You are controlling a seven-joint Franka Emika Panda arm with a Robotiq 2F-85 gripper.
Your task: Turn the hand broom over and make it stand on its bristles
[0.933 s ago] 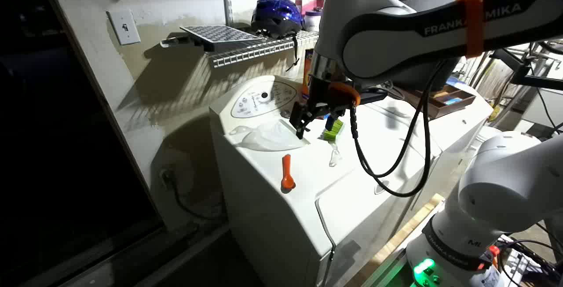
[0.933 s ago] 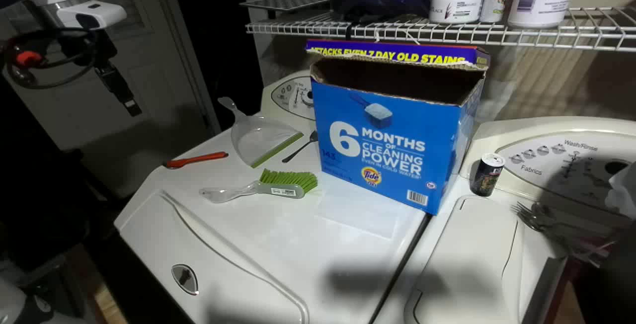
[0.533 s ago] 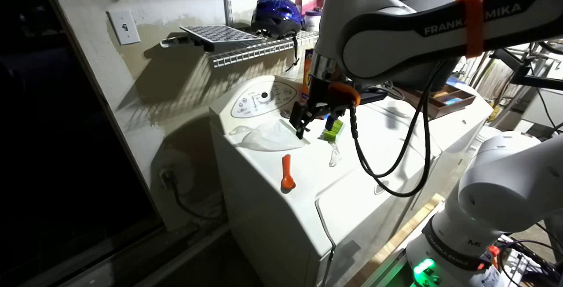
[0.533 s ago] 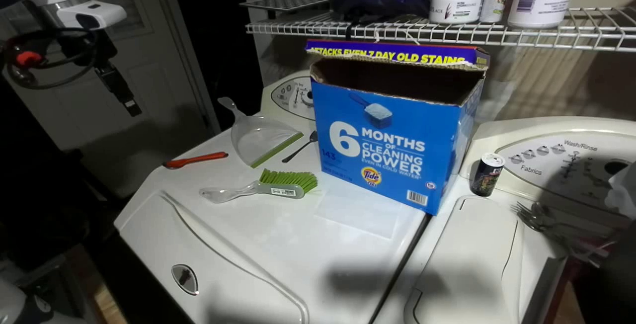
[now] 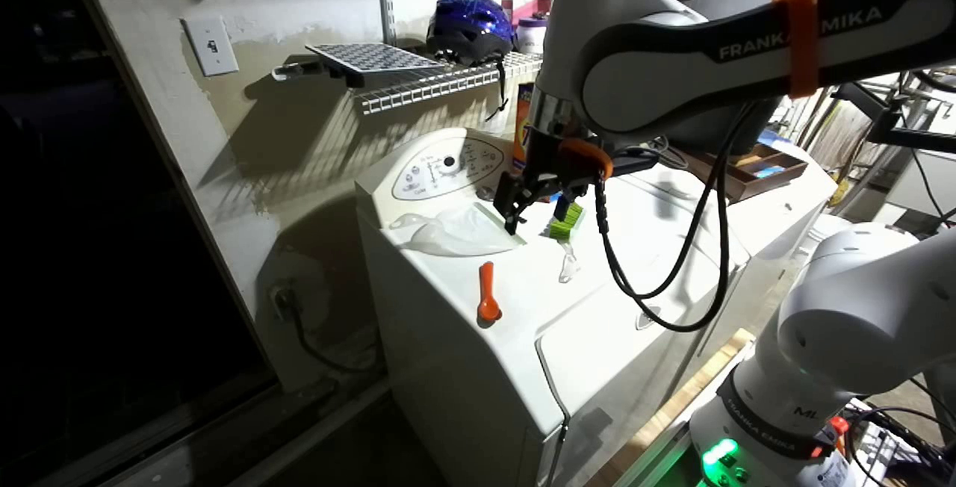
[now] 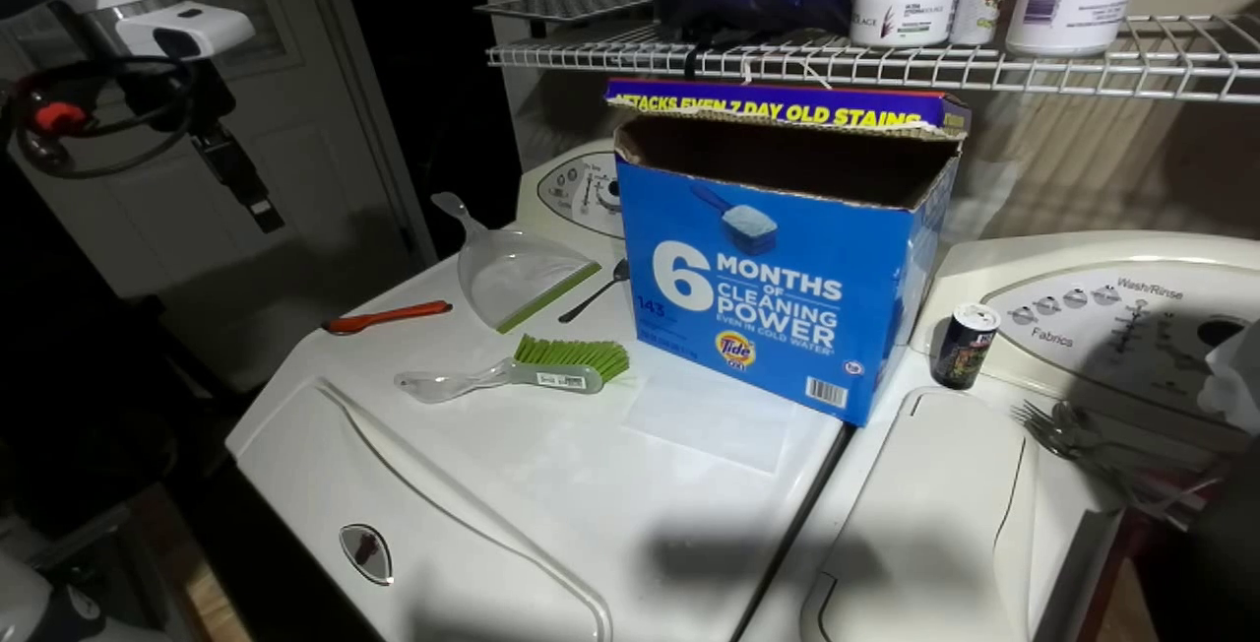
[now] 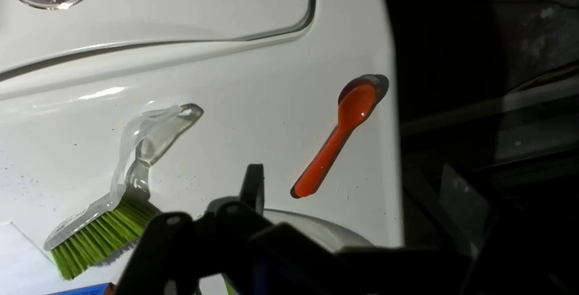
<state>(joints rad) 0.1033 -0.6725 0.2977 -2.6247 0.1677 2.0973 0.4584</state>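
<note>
The hand broom has a clear handle and green bristles. It lies on its side on the white washer top in an exterior view [image 6: 559, 376], with the bristles pointing sideways toward the back. In an exterior view, its bristles [image 5: 565, 222] show behind my gripper [image 5: 535, 219]. In the wrist view the broom [image 7: 102, 231] lies at the lower left, outside the jaws. My gripper [image 7: 357, 184] has its fingers wide apart with nothing between them. It hangs above the machine top, also seen at the far left in an exterior view [image 6: 264, 211].
A clear dustpan [image 6: 517, 273] with a green lip, an orange spoon [image 5: 488, 293] and a dark spoon [image 6: 596, 292] lie near the broom. A blue Tide box [image 6: 758, 278] stands beside the bristles. A wire shelf [image 5: 448, 84] hangs above. A can [image 6: 965, 347] stands farther right.
My gripper has shifted very slightly, a little to the right in both exterior views. The broom and the other objects have not moved.
</note>
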